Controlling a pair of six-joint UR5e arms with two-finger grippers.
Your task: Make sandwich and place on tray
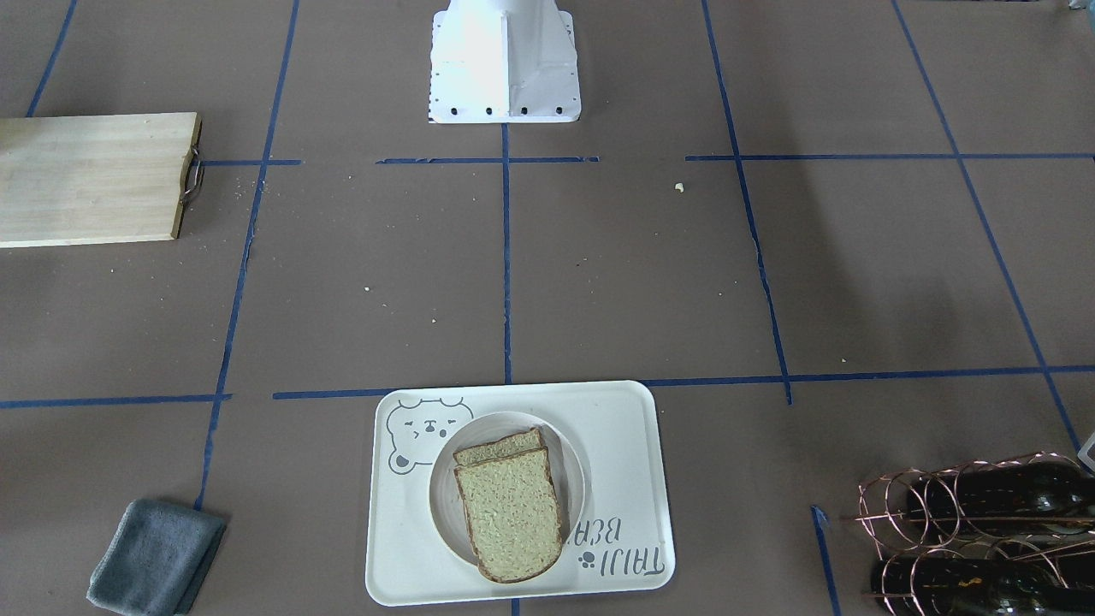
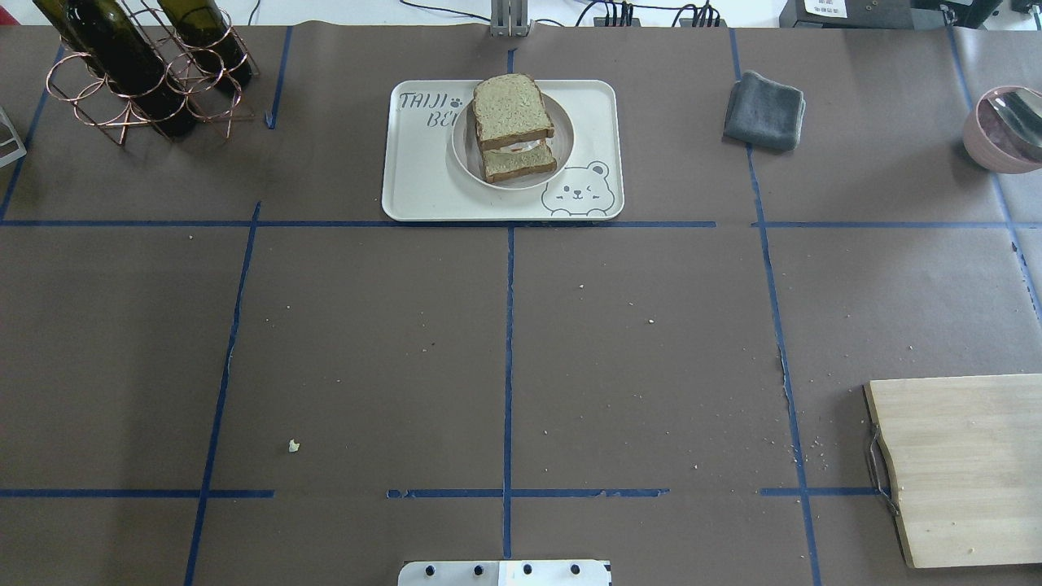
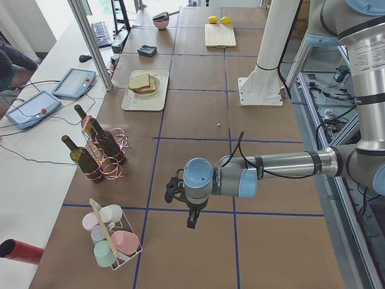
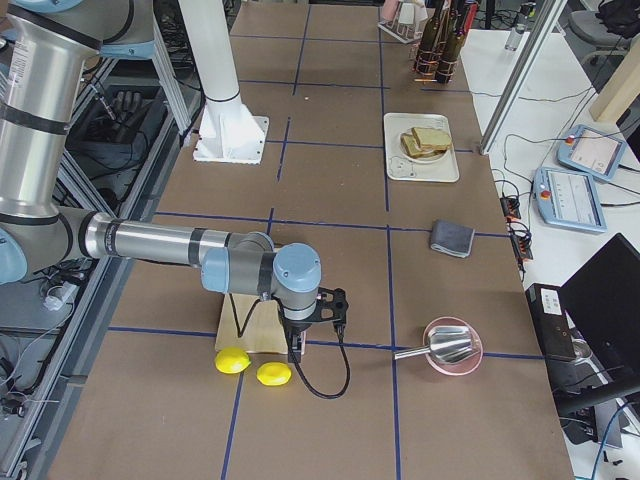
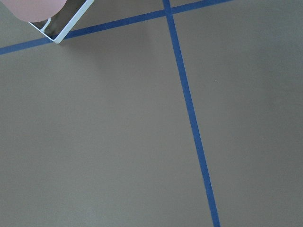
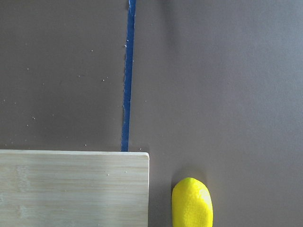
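Bread slices stacked with the egg between them make up the sandwich, which in the front-facing view sits on a small round plate inside the tray. No arm shows.

The overhead view agrees. A sliver of white egg peeks out between the slices, and the top slice sits offset from the bottom one.

From the table's left end, the left end effector hangs low over bare table with a mug rack near it. The tray is well apart, past the bottles. I cannot tell whether the end effector is wide open or narrow.

From the right end, the right end effector hangs over the edge of a cutting board, with lemons just beside it and the tray well apart. The opening of this end effector cannot be told either.

The left wrist view shows only table, blue tape and a corner of the rack.

The right wrist view shows the board's corner and one lemon directly below.

By my reading the task looks finished. The only move left would be squaring the top slice, a long reach for either arm.
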